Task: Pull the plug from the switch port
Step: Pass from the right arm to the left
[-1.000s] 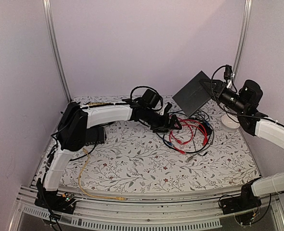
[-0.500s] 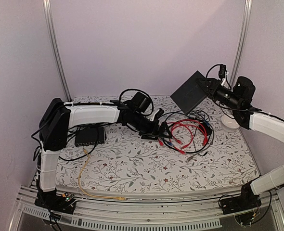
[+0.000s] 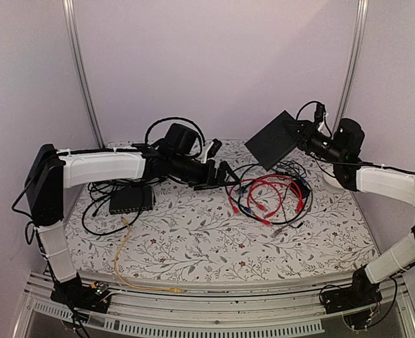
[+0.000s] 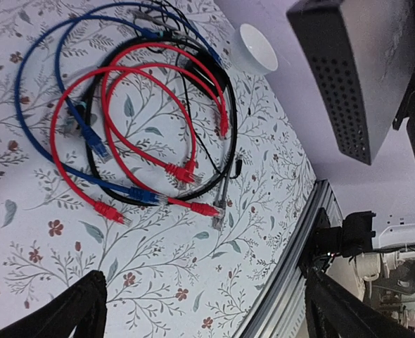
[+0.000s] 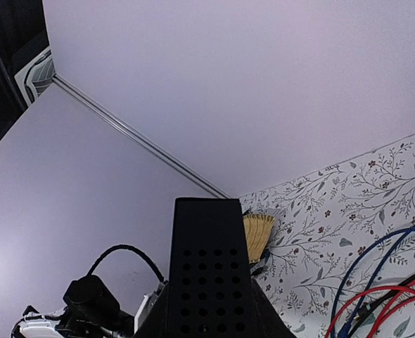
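the flat black box (image 3: pixel 271 139) hangs tilted in the air above and behind the cable tangle (image 3: pixel 267 197), with the right gripper (image 3: pixel 296 132) clamped on its right edge; its switch port cannot be made out. the left gripper (image 3: pixel 228 178) hovers just left of the tangle, fingers spread wide, holding nothing

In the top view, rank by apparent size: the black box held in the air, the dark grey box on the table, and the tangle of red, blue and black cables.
1. cable tangle, the widest spread.
2. black box, though it is raised and tilted, so nearness may flatter it.
3. dark grey box.
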Controlling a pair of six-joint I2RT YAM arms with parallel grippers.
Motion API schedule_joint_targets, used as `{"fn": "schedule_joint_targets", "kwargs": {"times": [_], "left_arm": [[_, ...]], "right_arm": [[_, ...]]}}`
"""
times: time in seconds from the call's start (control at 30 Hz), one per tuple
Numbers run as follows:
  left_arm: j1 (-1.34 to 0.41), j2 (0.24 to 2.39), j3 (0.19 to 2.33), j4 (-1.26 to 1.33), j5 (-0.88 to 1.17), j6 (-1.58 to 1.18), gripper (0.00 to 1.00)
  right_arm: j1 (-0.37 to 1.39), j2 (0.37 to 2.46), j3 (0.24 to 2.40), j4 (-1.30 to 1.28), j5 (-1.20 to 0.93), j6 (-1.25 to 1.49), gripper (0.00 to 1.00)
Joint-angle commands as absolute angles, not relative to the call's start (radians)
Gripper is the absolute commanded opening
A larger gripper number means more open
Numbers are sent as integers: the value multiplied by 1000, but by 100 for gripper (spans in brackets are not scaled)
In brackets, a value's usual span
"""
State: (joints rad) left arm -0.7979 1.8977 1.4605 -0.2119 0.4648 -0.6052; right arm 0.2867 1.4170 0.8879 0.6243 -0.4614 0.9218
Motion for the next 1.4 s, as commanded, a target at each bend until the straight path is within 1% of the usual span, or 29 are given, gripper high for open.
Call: {"fn": "schedule_joint_targets", "kwargs": {"times": [0.0, 0.23, 0.33, 0.47, 0.63, 0.77, 1.0, 1.3, 1.37], "left_arm": [[-741, 1772, 1341, -50, 331, -654, 98], [-696, 1667, 1171, 110, 298, -722, 98], [-684, 1629, 1056, 266, 351, -788, 98], [-687, 1628, 920, 568, 434, -901, 98], [-703, 1662, 833, 817, 458, -1004, 98], [-718, 1694, 833, 900, 474, -1024, 98], [-735, 1770, 873, 967, 509, -1037, 97], [-748, 1821, 919, 982, 526, -1008, 94], [-745, 1827, 929, 980, 540, -1004, 92]], "right_arm": [[302, 1441, 849, 816, -445, 1051, 1], [420, 1463, 794, 863, -336, 1101, 1], [463, 1468, 732, 947, -263, 1165, 1], [515, 1495, 681, 1037, -200, 1239, 1], [564, 1523, 661, 1108, -165, 1300, 1], [584, 1549, 655, 1146, -162, 1333, 1], [608, 1609, 635, 1244, -163, 1410, 1], [617, 1631, 634, 1281, -177, 1439, 1], [615, 1632, 633, 1281, -180, 1440, 2]]}}
